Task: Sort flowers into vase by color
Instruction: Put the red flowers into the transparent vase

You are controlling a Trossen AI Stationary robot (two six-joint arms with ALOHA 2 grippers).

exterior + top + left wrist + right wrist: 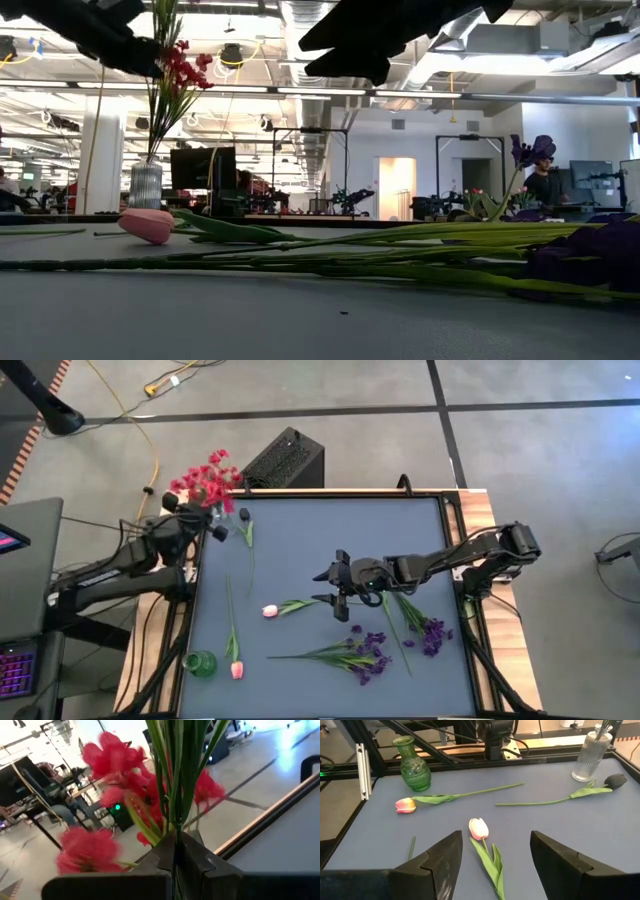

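My left gripper (175,847) is shut on a bunch of red flowers (205,480) at the table's far left corner. Their stems stand over a clear ribbed vase (146,186). My right gripper (495,855) hangs open above mid-table, its fingers on either side of a pink tulip (479,828) that lies flat on the mat below. A second pink tulip (406,805) lies beside a green vase (413,764). A dark-budded flower (615,781) lies next to the clear vase. Purple flowers (366,656) lie near the front. My left gripper pinches the bundle of thin green stems (175,820) between its two fingers, just under the red blossoms. The fingers come about level from the table's left side and lie across the stems. The bunch stands upright, its stems running down to the clear vase's mouth (150,162).
A second purple bunch (432,634) lies right of my right gripper. The green vase (200,664) stands at the near left corner. A black box (285,460) sits on the floor beyond the far edge. A raised frame (450,510) borders the mat.
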